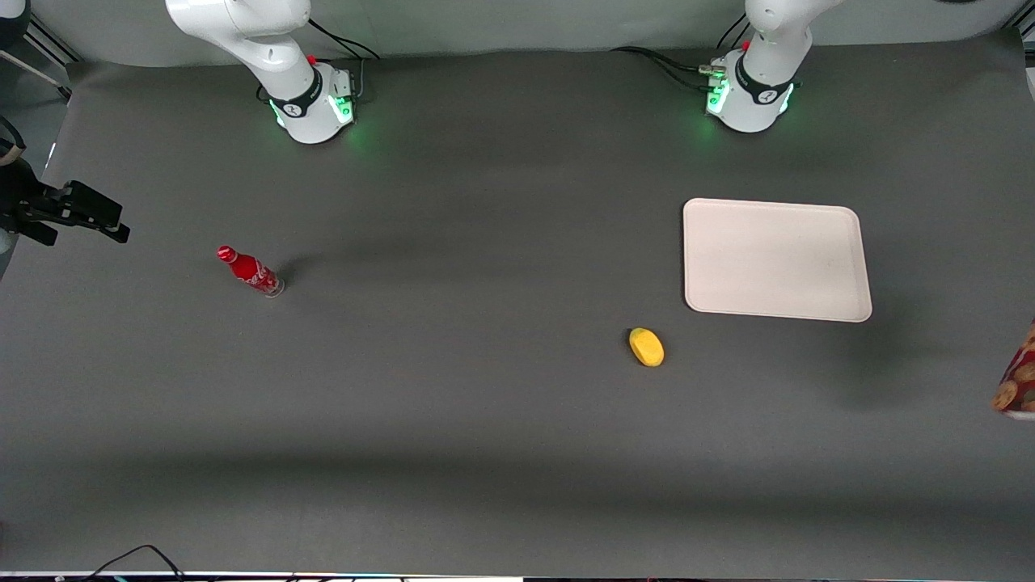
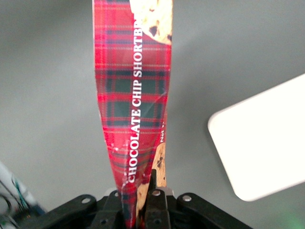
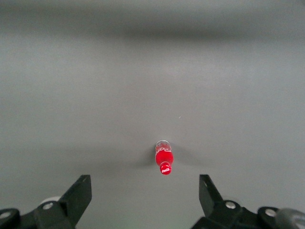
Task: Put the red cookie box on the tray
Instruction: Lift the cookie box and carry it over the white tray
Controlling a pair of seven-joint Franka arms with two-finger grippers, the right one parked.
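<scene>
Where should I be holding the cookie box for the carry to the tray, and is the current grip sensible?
The gripper is shut on one end of the red cookie box, jaws pinching its narrow thickness, the long body hanging away over the table. That suits its flat oblong shape, though an end grip will probably let it swing; a mid-length hold would likely be steadier. The tray lies bare beside it.

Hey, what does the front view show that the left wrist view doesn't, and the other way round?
Of the two, only the front view shows the small red bottle toward the parked arm's end of the table, the yellow object nearer the camera than the tray, and the tray whole. Only the left wrist view shows the gripper shut on the red cookie box, and the box's lettering. Both show the box, just a sliver at the front view's edge, the tray with nothing on it, and the table.
</scene>
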